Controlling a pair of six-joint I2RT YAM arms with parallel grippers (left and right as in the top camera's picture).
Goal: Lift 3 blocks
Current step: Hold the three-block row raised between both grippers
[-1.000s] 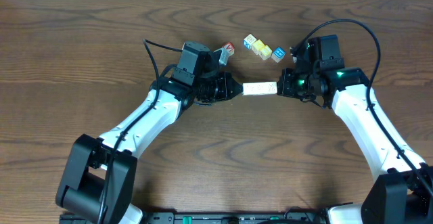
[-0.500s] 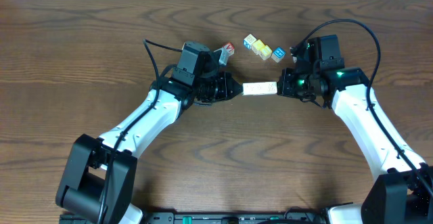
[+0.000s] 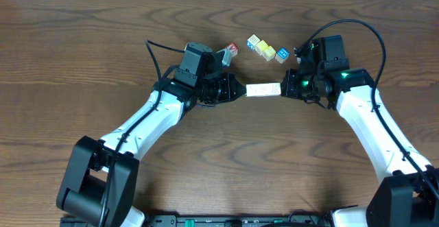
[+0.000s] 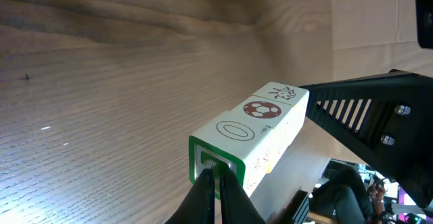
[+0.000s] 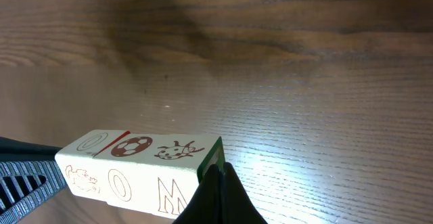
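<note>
Near the middle of the overhead frame, the three blocks (image 3: pixel 263 90) lie end to end in one short row, squeezed between my two arms. The left gripper (image 3: pixel 241 92) is closed tight with nothing between its fingers, and its tip pushes on the left end of the row. The right gripper (image 3: pixel 283 88) is closed the same way and pushes on the right end. I think that is why both are closed: a closed tip makes one firm point to push with. Pushing from both ends holds all three blocks together like one stick. In the wrist views the row looks a little above the surface (image 3: pixel 82 49), but I cannot be sure. I count three blocks in the row. Just above it, in the upper middle, four coloured cubes (image 3: pixel 267 51) sit close together. One red-marked cube (image 3: pixel 230 50) sits beside the left arm.
</note>
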